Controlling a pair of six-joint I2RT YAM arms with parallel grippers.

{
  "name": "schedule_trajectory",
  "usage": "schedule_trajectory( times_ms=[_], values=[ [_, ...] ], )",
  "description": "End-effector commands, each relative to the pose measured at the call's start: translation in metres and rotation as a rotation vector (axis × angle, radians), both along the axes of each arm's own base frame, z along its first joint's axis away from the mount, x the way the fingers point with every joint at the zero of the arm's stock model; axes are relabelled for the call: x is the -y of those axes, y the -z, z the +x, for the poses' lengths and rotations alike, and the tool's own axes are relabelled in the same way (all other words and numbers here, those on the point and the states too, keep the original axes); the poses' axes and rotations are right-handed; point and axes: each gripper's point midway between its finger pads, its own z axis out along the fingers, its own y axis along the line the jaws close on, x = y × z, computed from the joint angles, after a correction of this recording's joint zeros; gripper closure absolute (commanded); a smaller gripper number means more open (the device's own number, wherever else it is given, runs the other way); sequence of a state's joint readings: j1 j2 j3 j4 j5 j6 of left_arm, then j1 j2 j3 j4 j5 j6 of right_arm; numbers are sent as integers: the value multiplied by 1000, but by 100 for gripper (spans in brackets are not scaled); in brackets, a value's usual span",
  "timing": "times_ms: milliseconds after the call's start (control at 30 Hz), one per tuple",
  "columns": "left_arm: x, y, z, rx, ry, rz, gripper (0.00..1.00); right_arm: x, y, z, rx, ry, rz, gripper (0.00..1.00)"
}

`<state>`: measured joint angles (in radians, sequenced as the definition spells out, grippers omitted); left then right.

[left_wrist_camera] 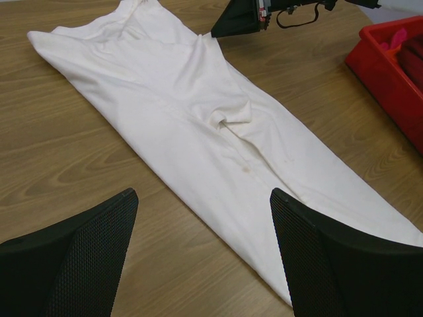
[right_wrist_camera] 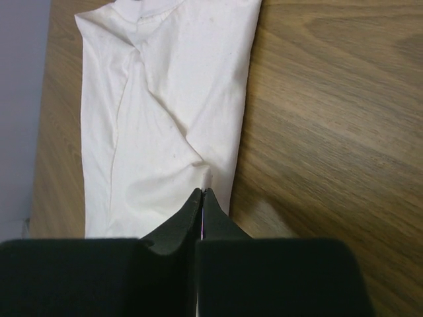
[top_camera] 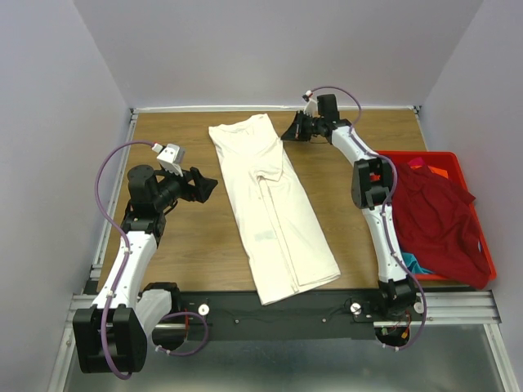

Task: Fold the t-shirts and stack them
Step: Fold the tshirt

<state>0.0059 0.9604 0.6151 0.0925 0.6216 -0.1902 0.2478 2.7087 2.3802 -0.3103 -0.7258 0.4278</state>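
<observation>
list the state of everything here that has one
cream-white t-shirt: folded lengthwise, flat on table
dark red t-shirt: crumpled, draped over red crate
red crate: holding shirts
left gripper: open, empty
right gripper: shut, tips at cream-white t-shirt's edge

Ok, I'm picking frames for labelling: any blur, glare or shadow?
Top view: sharp, evenly lit, little shadow around the cream t-shirt. Left wrist view: shirt sharp, left tool close and slightly soft. Right wrist view: right tool a dark mass along the bottom, faint sheen on the table beside it.
</observation>
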Motion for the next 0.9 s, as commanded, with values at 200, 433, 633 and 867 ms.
schedule_trajectory(
  times_ms=[200,433,633,867],
  values=[
    [1,-7,0,21,6,2,11,-4,-17,1,31,-13,8,99],
    [1,-15,-3,47,6,2,11,-4,-61,-11,81,-35,20,99],
    [2,-22,-6,73,11,1,11,-21,-72,-41,95,-88,-10,99],
    [3,-26,-8,90,16,4,11,-66,-72,-74,152,-165,-86,99]
  ],
)
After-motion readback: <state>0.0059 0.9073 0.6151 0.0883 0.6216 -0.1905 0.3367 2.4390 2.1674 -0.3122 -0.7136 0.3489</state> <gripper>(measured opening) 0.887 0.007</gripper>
